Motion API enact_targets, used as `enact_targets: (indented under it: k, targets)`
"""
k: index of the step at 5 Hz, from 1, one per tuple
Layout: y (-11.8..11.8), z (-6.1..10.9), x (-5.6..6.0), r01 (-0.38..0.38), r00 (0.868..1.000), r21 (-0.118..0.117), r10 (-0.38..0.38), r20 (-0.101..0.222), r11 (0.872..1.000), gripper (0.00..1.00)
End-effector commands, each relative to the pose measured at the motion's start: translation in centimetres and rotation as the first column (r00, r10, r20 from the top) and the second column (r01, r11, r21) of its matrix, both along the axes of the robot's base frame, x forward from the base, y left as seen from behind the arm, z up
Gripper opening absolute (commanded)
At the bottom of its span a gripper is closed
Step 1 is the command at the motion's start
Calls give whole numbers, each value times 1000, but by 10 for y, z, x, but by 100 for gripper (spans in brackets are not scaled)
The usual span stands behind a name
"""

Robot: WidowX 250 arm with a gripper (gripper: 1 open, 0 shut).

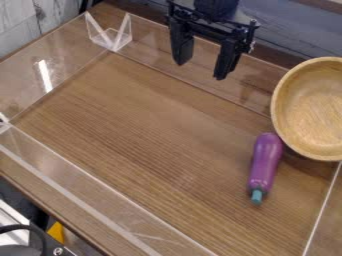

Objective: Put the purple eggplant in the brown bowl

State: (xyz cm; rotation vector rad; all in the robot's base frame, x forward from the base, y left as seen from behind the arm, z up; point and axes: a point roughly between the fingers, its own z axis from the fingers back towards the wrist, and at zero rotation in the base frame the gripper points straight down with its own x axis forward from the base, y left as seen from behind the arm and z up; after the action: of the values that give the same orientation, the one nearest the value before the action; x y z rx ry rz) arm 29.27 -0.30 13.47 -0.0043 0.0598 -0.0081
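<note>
Camera view: purple eggplant is seen lying on its side on the wooden tabletop, w/ its fat end turned toward the brown bowl & its teal cap pointed away. Fat end is set right by the bowl's rim; whether the two are touching can't be told. Gripper is held well apart from both, fingers spread, nothing grasped btwn them.

Handling, as judged: a light, toy-type item is expected, prob. firm plastic, though no stiffness can be confirmed by eye. Skin is smooth & glossy, so some slip should be allowed for, esp. if only the tapering end is pinched. Little fragility is expected; still, no more squeeze than needed should be used. Best hold: across the narrow width, approx mid-body, fingers placed on the two long sides. Cap end is best avoided b/c of its small size & the likely tilt. If the fat end is gripped, the rim could be knocked. Once held, it should be lifted above rim ht, carried over the bowl & released low, as rolling is likely on the curved inside.
</note>
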Motion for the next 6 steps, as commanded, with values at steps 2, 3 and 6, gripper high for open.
enact_targets:
  k: [2, 3, 6]
  targets:
    - [-30, -14, -6, 42, 999, -15, -42, -5, 999, 100]
    - [-55, -20, -8, 76, 997, -21, -76, 13, 997, 100]
    - [-101, -37, -13, 127, 989, -22, -125, 78, 992, 100]
